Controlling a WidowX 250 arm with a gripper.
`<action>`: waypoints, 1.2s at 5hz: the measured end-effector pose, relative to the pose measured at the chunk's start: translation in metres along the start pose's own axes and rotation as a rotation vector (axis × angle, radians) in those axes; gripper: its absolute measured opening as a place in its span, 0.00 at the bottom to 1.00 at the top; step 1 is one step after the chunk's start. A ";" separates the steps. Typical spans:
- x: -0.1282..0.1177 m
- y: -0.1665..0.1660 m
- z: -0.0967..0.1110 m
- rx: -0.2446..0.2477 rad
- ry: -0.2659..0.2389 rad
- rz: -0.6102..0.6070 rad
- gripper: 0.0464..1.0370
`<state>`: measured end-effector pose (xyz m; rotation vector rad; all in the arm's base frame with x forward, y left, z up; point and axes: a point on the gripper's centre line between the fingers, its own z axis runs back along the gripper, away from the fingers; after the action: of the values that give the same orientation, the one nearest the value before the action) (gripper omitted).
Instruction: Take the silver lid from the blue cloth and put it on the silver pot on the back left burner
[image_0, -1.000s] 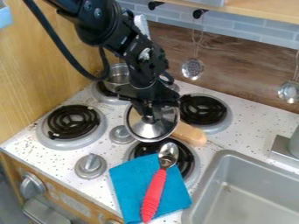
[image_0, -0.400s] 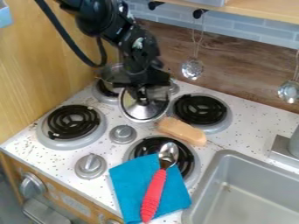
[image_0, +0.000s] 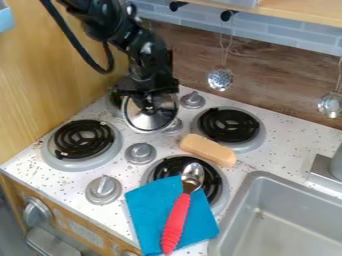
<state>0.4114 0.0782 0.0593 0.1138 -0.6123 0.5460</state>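
Observation:
My gripper (image_0: 148, 102) hangs over the back left part of the stove, shut on the knob of a round metal lid. The lid is tilted, its face turned partly towards the camera. Behind it and the gripper, the back left burner (image_0: 115, 103) is mostly hidden, and the pot there is hard to make out. To the lid's lower right lies a tan oblong block (image_0: 208, 149). A spoon with a red handle (image_0: 177, 223) rests on a folded blue cloth (image_0: 141, 204), partly over the front right burner (image_0: 215, 176).
The back right burner (image_0: 229, 125) and the front left burner (image_0: 82, 140) have black coils. Grey knobs (image_0: 140, 153) stand between the burners. A grey sink (image_0: 283, 220) is at the lower right. Ladles (image_0: 220, 78) hang at the back wall, and a wooden panel (image_0: 50, 75) rises at left.
My gripper has moved up and left in the view with the lid, away from the tan block and towards the back left burner. The block, cloth and spoon have stayed where they were.

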 end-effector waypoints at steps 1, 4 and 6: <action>0.013 0.016 0.000 0.021 -0.005 0.021 0.27; 0.047 0.019 -0.031 0.078 0.026 0.103 0.27; 0.065 0.015 -0.049 0.114 0.021 0.128 0.27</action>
<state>0.4725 0.1330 0.0558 0.1775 -0.5702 0.7057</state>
